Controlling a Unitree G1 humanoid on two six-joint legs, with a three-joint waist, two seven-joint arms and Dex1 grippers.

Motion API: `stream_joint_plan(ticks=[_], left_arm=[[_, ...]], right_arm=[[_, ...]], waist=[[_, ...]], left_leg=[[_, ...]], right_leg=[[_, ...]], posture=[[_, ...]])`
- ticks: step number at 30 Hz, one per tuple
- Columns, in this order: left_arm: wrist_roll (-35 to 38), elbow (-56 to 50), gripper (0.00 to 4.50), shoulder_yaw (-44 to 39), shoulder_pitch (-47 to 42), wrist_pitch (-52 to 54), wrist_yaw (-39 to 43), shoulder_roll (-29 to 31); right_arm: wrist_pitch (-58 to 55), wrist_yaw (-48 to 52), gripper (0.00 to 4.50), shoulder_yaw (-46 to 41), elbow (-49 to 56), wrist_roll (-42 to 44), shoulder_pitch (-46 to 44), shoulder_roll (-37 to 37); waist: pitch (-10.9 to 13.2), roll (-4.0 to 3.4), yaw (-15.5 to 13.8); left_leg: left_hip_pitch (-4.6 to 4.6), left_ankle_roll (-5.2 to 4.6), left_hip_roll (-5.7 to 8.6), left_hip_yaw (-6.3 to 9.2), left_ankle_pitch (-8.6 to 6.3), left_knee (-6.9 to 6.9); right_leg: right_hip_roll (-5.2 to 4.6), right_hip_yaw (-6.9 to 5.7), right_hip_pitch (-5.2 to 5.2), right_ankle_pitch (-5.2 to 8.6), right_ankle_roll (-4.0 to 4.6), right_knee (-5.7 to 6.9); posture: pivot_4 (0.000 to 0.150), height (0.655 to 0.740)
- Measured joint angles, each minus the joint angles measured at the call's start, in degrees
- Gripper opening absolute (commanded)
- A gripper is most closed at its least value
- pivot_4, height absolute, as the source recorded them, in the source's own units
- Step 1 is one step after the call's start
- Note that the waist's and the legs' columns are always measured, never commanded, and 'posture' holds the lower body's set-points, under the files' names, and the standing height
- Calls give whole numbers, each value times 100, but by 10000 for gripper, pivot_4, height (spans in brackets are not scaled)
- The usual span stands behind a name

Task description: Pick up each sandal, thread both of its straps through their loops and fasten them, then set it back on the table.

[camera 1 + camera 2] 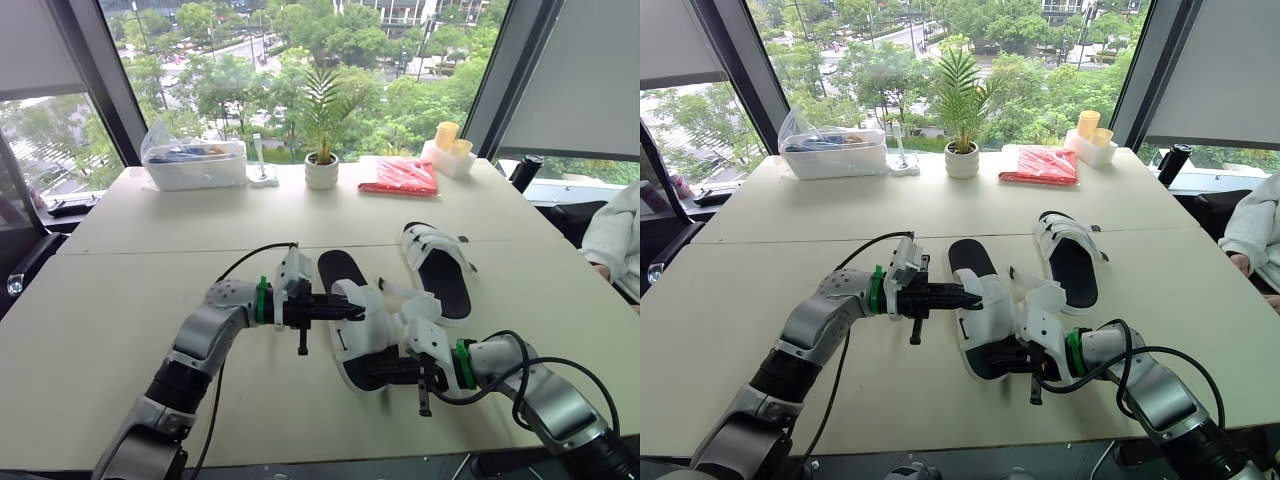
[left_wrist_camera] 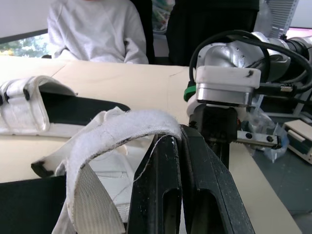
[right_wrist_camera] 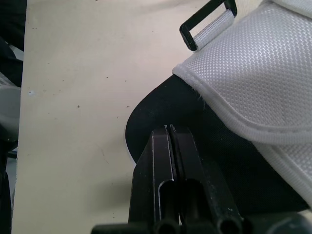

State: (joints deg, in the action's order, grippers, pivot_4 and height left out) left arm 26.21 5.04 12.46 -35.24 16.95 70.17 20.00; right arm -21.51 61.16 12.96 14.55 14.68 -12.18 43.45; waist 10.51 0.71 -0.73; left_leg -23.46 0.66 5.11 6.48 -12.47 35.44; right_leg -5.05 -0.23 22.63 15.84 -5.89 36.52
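Right now, at lower right of the head view, the right gripper [image 3: 169, 129] is clenched. Its tips are on the black heel of the near sandal [image 1: 360, 335], w/ nothing seen btwn them; prob. pinning it to the table [image 1: 130, 310]. At frame ctr the left gripper [image 2: 178, 132] is clamped on the white strap [image 2: 117, 129], which arches up. Step in hand, by the look: threading this strap. Next move needs the strap end steered into a black loop [image 3: 207, 22] w/o dragging the sandal. The second sandal [image 1: 437, 268] lies just beside, upper right, so room there is tight. Bare table to the left is free; the front edge is near. The plant pot [image 1: 322, 172] and a person's sleeve [image 1: 615, 235] are well apart.
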Motion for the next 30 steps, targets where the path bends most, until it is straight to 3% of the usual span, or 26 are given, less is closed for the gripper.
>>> stream_joint_plan(ticks=[4, 14, 30], left_arm=[[160, -131, 401, 2, 2, 320, 256, 163], [1318, -1430, 401, 5, -22, 2338, 940, 1186], [1568, -1866, 401, 4, 1, 2878, 1079, 1614]], right_arm=[[-62, -57, 0, -7, 6, 7, -7, -58], [-525, -193, 0, -205, 88, 363, 67, -235], [-1436, -498, 0, -655, 358, 1041, -160, -400]], waist=[[0, 0, 5], [1, 0, 25], [5, -4, 11]], left_leg=[[0, 0, -1, 0, 0, 0], [1, 2, -3, 0, 1, 12], [-4, 2, -2, -2, 0, 15]], right_leg=[[0, 0, 3, 0, 0, 4], [1, 3, 9, 1, 2, 31], [-3, 6, 22, 3, 5, 49]], posture=[[1500, 7400], [1500, 7400], [1500, 7400]])
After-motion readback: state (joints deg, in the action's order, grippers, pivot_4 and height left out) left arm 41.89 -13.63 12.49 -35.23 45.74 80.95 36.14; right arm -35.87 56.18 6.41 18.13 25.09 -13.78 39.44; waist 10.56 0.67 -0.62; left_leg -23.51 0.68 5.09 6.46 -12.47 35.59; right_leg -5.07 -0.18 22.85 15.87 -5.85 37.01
